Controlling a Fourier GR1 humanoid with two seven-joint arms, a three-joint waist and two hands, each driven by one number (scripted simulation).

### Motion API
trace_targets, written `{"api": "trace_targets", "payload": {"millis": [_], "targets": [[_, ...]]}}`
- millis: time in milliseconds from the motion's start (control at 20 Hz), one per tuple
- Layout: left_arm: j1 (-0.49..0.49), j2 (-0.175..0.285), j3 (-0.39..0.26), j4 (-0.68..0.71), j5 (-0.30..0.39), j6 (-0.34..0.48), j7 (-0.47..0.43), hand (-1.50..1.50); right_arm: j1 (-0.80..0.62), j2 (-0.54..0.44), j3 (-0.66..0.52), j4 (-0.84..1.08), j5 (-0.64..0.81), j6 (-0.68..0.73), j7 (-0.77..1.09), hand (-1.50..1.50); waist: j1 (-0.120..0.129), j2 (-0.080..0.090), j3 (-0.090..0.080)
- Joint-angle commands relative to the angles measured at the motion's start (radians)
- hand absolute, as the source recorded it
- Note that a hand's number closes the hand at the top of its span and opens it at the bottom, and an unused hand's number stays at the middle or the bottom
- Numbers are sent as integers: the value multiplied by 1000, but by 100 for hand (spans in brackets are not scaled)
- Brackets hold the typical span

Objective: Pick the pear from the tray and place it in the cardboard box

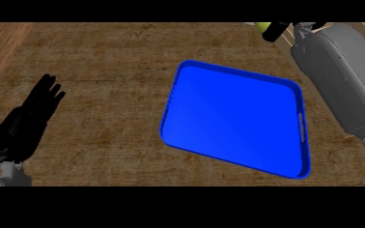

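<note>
Yellow-green pear [262,26] shows as a small patch at the far right of the view, off the tray and beyond its far right corner. Nearest, at the lower left edge, the black left hand [32,121] rests above the brown grained bench [107,72], its fingers [49,92] straight, close together and pointing away, holding nothing and well apart from the pear. In the middle lies the flat blue rectangular plastic tray [235,121], turned at an angle, with a slot handle in its right rim. Along the tray's right side the grey right forearm [335,77] runs toward the far edge. At its end the black right hand [275,31] is only partly in view. One dark finger lies curled against the pear's right side, holding it above the bench.
</note>
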Motion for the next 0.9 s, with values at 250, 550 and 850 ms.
{"api": "trace_targets", "payload": {"millis": [250,550,850], "targets": [[-17,9,21,7,-3,0,22,0,-37,-132,-107,-78,97,26,157,150,5,5,0],[-62,-14,1,-22,-18,18,55,0,5,-198,-200,-44,96,36,50,150,7,7,1],[-18,-56,-23,-11,-51,14,0,0,47,-229,-259,93,123,-29,-123,150,16,10,1]]}}
